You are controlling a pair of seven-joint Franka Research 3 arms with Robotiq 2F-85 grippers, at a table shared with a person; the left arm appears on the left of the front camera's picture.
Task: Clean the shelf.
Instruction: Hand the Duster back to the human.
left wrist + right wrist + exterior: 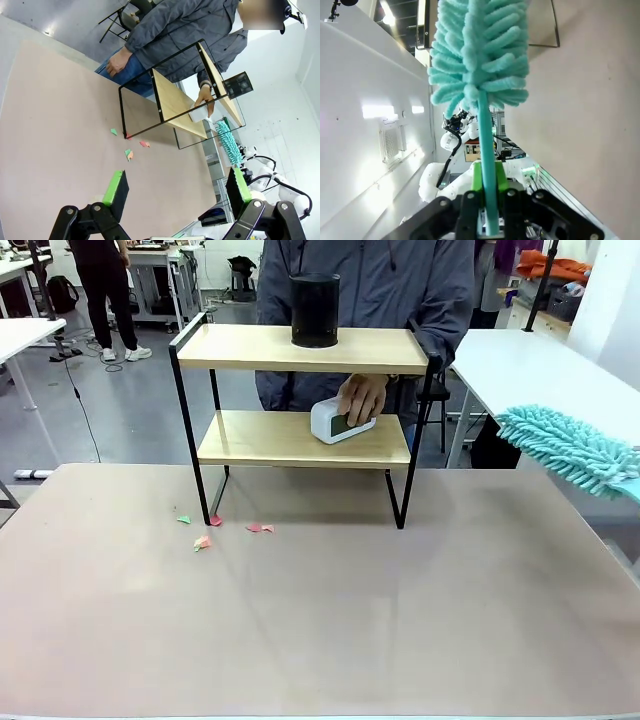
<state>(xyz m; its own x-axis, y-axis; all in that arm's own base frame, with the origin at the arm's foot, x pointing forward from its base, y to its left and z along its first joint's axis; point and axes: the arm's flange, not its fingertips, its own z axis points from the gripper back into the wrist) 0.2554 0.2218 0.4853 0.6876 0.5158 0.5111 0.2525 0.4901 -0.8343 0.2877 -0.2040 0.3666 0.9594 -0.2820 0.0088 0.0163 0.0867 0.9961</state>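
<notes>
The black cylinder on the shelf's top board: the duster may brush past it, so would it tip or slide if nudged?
The black cylinder stands upright on a flat base and looks clearly taller than wide, so it could tip as well as slide. The top board of the shelf looks smooth, so little would stop it. The duster looks soft and fluffy, so its push is likely gentle.

— What do you count on your table?

— You have one shelf (pixel 300 440) with two wooden boards. One black cylinder (pixel 315 310) stands on the top board, one white clock (pixel 337 421) on the lower, with one person's hand (pixel 362 396) on it.

— And the scraps?

— You can make out about five paper scraps (pixel 203 541) by the left legs. One teal duster (pixel 568 448) too.
</notes>
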